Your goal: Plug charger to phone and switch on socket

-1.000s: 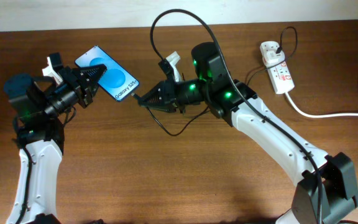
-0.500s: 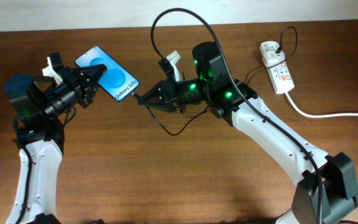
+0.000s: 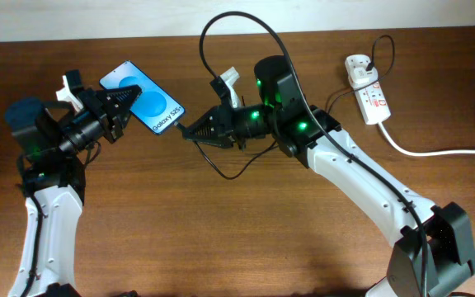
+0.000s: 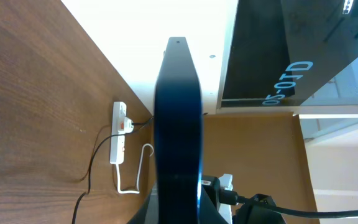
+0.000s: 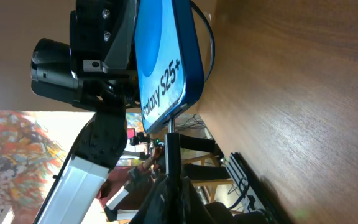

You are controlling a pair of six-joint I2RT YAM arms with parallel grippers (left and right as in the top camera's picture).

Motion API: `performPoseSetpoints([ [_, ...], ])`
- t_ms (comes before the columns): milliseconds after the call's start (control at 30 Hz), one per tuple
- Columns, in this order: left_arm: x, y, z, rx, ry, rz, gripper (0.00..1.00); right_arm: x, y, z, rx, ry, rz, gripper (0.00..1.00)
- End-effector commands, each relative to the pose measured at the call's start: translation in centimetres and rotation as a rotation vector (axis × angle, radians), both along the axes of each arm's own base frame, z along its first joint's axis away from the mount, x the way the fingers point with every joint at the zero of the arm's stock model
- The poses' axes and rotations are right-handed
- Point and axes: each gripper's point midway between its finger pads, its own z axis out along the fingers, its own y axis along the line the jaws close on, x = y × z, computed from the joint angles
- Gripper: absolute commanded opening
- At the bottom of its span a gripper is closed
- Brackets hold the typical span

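I see nothing moved: left end effector [image 3: 129,99] clamps the phone [image 3: 159,111], right end effector [image 3: 188,130] pinches the charger [image 5: 173,149], tip at the phone's edge just ahead

White arm links [image 3: 369,186], black joint housings [image 3: 275,82], green LEDs [image 3: 301,126]; black tapered right end effector [image 3: 185,130].

Overhead, bright even light covers the tabletop [image 3: 221,239], sharp to every edge; arm shadows are soft and faint; green lamps glow on the right arm [image 3: 295,125]; in the left wrist view the phone [image 4: 178,124] looms dark and blurred against a washed-out wall [image 4: 129,37]; in the right wrist view it shines blue, and the nearest wood is soft.
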Motion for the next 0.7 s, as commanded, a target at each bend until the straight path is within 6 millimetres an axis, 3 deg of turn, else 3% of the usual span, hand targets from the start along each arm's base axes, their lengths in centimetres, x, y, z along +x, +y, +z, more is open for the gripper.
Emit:
performPoseSetpoints([
  [0,-0.3,-0.9,1.1,0.001,-0.027,-0.035,0.0,-0.1,0.1,0.8,0.011,-0.046,-0.007,0.04],
  [267,-0.3,-1.1,1.0,0.001,-0.027,-0.039,0.0,0.0,0.2,0.9,0.013,-0.055,-0.011,0.04],
  [500,-0.4,-1.1,1.1,0.0,-0.027,-0.043,0.0,-0.3,1.5,0.8,0.002,-0.084,-0.028,0.04],
  [667,-0.3,-1.1,1.1,0.0,-0.028,-0.042,0.0,-0.6,1.1,-0.4,-0.041,-0.078,-0.017,0.04],
])
